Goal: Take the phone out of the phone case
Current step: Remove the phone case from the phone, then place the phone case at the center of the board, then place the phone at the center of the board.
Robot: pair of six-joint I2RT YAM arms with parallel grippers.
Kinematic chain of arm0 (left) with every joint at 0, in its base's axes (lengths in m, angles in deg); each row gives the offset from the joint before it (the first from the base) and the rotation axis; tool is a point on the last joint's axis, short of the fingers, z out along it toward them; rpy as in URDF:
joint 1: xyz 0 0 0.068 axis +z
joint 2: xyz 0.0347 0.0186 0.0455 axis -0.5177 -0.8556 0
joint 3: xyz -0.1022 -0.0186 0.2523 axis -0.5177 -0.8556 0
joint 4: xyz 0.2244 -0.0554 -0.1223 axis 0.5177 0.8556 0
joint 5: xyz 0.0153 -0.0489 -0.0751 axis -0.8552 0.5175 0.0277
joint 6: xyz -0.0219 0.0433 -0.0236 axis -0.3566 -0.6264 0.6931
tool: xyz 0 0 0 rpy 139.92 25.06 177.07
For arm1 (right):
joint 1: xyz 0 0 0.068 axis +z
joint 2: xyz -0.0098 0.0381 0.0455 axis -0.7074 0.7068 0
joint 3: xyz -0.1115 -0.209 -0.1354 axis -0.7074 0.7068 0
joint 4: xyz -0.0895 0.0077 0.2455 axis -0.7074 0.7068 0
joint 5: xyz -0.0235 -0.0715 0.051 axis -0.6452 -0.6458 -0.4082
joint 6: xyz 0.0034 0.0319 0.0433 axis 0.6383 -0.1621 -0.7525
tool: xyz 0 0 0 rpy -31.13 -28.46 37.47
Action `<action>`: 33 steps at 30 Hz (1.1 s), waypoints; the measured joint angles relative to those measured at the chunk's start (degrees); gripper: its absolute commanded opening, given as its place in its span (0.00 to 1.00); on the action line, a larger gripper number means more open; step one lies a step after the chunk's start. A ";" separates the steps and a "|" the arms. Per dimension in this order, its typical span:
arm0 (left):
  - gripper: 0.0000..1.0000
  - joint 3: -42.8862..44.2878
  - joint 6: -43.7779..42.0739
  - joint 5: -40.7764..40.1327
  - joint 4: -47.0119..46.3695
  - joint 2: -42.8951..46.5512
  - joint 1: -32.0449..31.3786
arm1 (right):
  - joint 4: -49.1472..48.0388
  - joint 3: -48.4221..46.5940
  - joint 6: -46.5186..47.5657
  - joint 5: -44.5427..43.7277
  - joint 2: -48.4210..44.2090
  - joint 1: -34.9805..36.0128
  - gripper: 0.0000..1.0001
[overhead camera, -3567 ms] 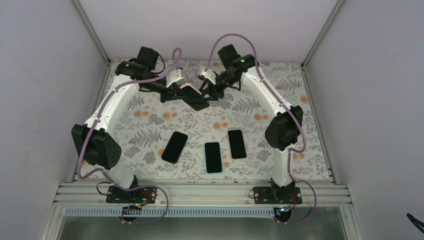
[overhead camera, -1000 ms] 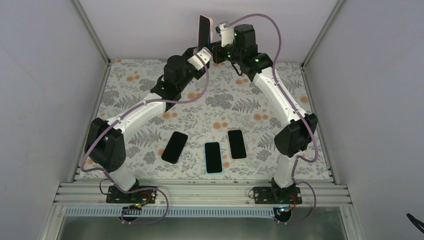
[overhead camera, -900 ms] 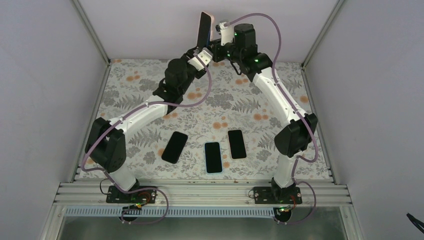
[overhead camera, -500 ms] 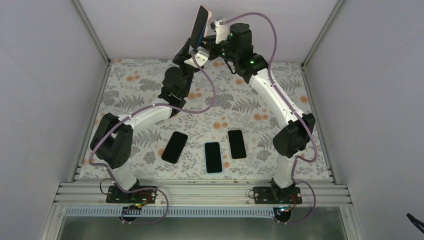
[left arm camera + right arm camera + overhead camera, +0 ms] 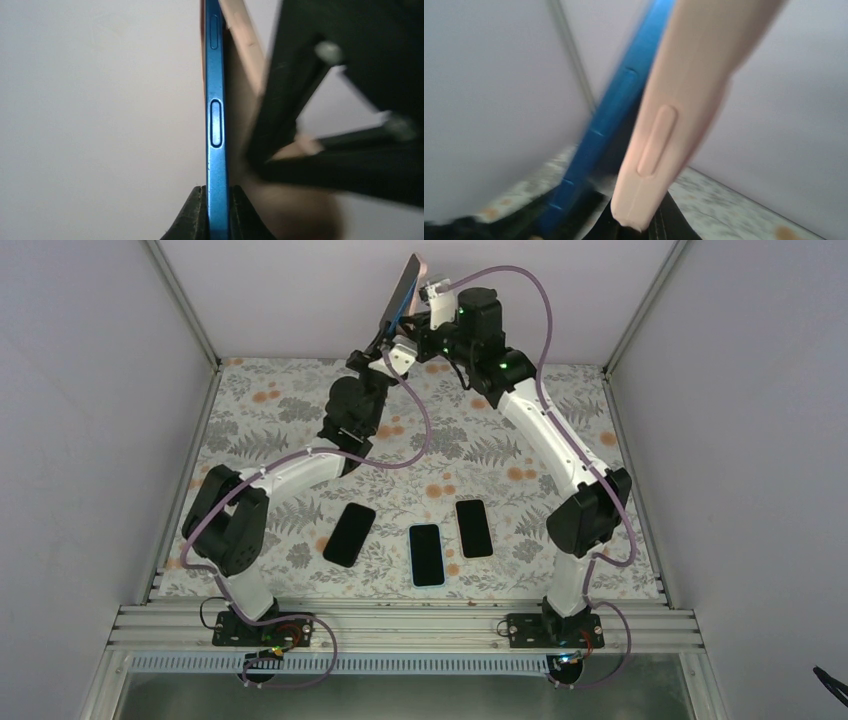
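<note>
Left gripper (image 5: 217, 220) is pinching the blue phone (image 5: 216, 125) by its edge. Its fingers (image 5: 192, 215) are squeezing tight on both faces, and the phone is sticking straight out past the tips. Right gripper (image 5: 636, 227) is clamping down on the pink phone case (image 5: 674, 110), which is running out from between its fingers and splaying away from the phone right beside it. Three dark phones (image 5: 426, 554) are lying on the table (image 5: 560, 420), well below both sets of fingers.

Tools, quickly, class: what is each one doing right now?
Left tool: shut on the blue phone.
Right tool: shut on the pink phone case.
</note>
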 measured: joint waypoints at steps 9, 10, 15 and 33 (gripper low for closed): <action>0.02 -6.21 -3.39 1.07 19.23 10.99 2.40 | 11.65 1.33 14.32 -19.12 -0.48 -1.75 0.03; 0.02 -6.93 -3.39 1.57 22.05 12.92 2.78 | 12.59 2.58 16.50 -21.09 -0.68 -2.69 0.03; 0.02 -13.22 -7.98 1.27 29.94 24.28 5.55 | 20.63 11.15 23.80 -23.67 -1.73 -11.43 0.03; 0.35 -59.76 -29.40 -7.13 41.72 49.22 14.97 | 41.31 51.43 37.70 1.44 -15.91 -39.89 0.05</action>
